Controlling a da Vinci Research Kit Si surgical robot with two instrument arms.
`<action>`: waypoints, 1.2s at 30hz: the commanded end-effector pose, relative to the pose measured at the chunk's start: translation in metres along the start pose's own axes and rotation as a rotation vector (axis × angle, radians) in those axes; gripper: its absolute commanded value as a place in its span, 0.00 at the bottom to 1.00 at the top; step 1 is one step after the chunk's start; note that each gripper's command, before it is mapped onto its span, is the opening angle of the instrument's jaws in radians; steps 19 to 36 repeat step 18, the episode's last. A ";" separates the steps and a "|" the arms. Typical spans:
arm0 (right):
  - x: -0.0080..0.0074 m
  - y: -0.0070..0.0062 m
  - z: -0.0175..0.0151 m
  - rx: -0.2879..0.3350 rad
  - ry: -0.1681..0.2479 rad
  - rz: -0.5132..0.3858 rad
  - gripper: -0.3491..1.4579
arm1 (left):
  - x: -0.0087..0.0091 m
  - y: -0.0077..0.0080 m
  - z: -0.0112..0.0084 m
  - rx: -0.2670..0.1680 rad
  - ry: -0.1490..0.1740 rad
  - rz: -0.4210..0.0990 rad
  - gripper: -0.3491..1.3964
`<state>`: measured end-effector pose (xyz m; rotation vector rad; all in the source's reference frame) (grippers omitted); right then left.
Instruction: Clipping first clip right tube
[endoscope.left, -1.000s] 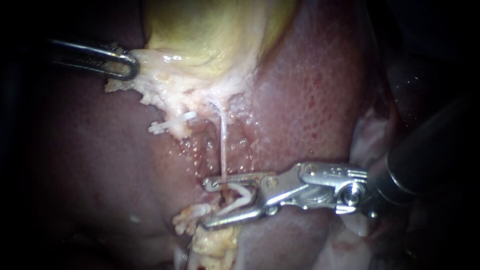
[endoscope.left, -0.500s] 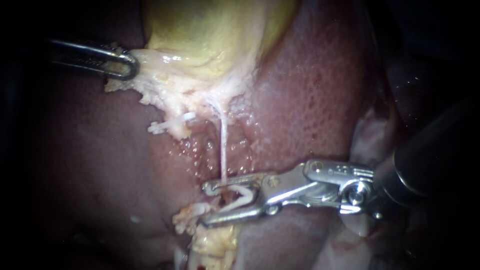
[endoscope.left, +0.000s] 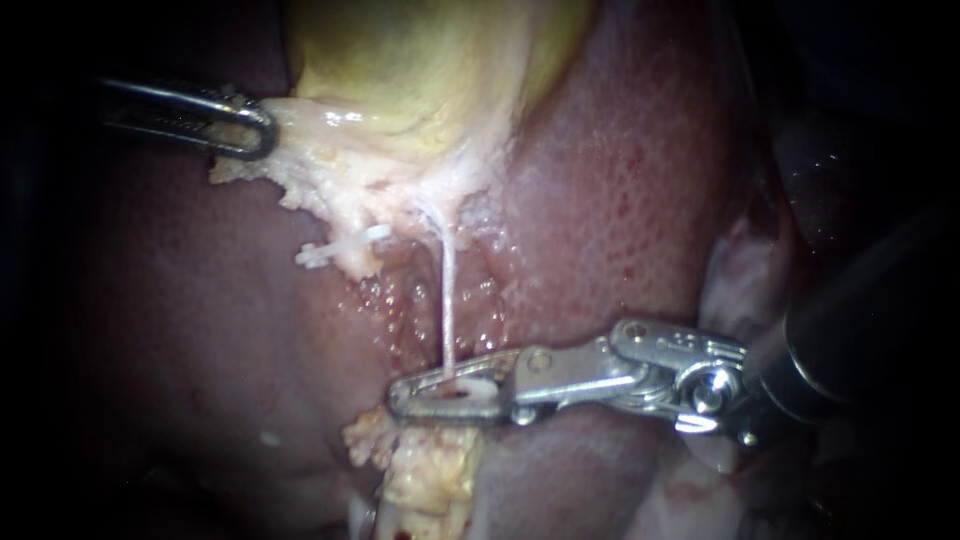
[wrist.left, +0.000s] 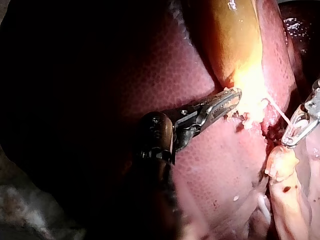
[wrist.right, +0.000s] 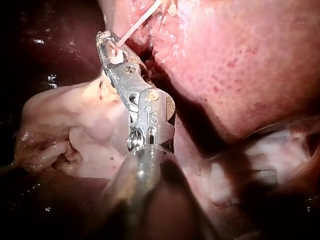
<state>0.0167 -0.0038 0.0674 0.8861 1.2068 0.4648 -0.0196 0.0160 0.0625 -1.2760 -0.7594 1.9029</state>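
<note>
Low on the liver (endoscope.left: 620, 200), right instrument (endoscope.left: 398, 398) clamps the tube (endoscope.left: 447, 300); left instrument (endoscope.left: 262, 132) apparently grips gallbladder (endoscope.left: 420, 70).

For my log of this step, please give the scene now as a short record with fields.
left instrument: shut on the pale edge of the gallbladder
right instrument: shut on a white clip at the lower end of the thin tube
thin tube: stretched straight, gallbladder to clip
liver: beneath both instruments
</note>
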 end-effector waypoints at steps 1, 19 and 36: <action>0.0000 0.0000 -0.0001 -0.003 -0.010 -0.001 0.00 | 0.0000 0.0000 0.0000 0.000 0.000 0.000 0.00; -0.0004 0.0002 -0.0002 -0.007 -0.023 0.003 0.00 | 0.0000 -0.0001 0.0001 0.001 0.000 0.000 0.00; -0.0004 0.0002 -0.0002 -0.007 -0.023 0.003 0.00 | 0.0000 -0.0001 0.0001 0.001 0.000 0.000 0.00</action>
